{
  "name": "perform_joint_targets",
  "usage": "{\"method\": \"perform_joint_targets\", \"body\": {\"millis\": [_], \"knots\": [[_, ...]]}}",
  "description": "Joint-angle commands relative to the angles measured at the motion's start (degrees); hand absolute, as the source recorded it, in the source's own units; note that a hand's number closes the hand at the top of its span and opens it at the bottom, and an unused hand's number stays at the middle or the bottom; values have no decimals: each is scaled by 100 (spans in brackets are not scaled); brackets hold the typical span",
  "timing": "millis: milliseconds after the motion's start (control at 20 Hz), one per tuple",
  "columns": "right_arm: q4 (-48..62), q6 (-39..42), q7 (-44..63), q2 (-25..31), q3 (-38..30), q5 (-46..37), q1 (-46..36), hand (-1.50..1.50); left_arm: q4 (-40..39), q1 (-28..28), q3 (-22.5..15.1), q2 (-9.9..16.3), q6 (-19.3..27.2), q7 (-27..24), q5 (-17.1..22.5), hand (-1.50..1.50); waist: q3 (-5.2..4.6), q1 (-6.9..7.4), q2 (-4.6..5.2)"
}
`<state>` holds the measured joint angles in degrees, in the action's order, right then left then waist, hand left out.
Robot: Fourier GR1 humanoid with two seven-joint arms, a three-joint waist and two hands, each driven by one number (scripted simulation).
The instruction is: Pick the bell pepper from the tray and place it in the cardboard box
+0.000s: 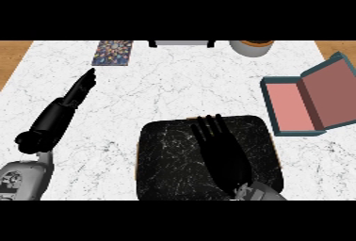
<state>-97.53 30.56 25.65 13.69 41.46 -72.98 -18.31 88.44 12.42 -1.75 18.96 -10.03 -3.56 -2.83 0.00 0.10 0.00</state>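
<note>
The right hand lies over the black tray, fingers extended toward the tray's far edge. The bell pepper cannot be located: no part of it shows on the tray, in the box or on the desk, and whether it sits beneath the right hand cannot be determined. The right hand's fingers are straight and spread, not curled round anything. The grey right forearm is cut off at the lower edge of the view.

Three items at the far edge of the desk are cut off: a grey object with dark ends, a round pale container with a dark interior, and a flat multicoloured patterned mat that shows almost whole.

The desk has a white marble top with fine grey veining. Wood-coloured surface shows beyond its far corners.

The left hand rests at the left of the view, released, fingers straight and pointing away, well apart from the tray.

The cardboard box stands to the right of the tray, teal outside, pink inside, with its lid hinged open to the right.
</note>
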Motion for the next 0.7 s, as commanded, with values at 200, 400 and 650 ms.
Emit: {"method": "perform_joint_targets", "body": {"millis": [200,400,650], "knots": [[544,-500,-380,-57,-165,-528,377,-150,43,-331,24,-276,-86,-332,-262,0,0,0,-2],[1190,-859,-509,-280,-385,-793,165,-150,225,-97,300,-133,-387,70,-23,0,1,10,1],[1314,-488,-698,-549,-733,-832,30,-150,-19,-112,184,-412,-177,-212,-482,0,0,3,2]]}}
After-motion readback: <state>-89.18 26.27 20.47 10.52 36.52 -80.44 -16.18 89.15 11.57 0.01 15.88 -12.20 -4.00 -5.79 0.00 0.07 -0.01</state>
